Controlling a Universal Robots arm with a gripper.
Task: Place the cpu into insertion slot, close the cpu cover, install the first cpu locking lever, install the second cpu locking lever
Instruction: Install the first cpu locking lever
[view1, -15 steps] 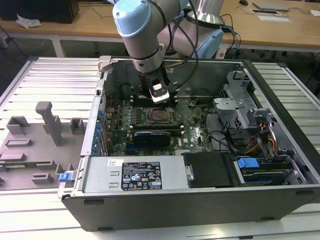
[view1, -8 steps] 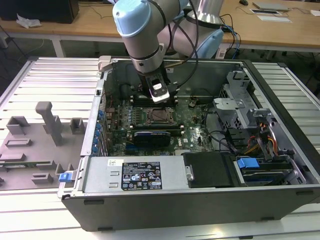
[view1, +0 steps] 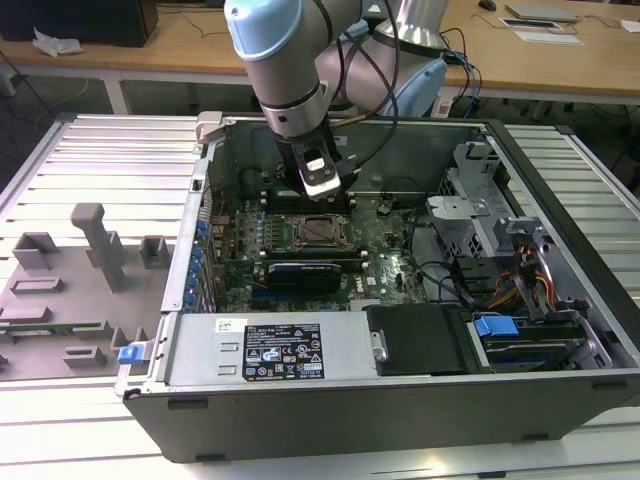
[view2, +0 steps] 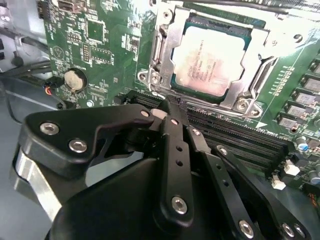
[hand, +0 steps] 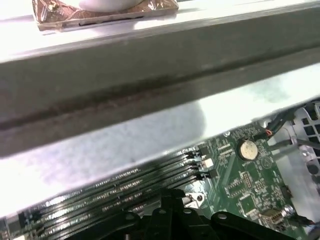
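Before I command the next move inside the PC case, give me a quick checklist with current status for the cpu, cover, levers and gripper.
1. cpu seated in the insertion slot: ok, it lies flat in the socket in the second wrist view.
2. cpu cover closed over the chip: ok, the metal frame lies around the chip's edges.
3. Locking levers latched: cannot tell.
4. gripper empty: ok, jaws closed together with nothing between them.
5. Gripper clear of the socket: ok, its tip sits over the black memory slots beside the socket.
6. Arm inside the case: ok, the wrist hangs above the motherboard.
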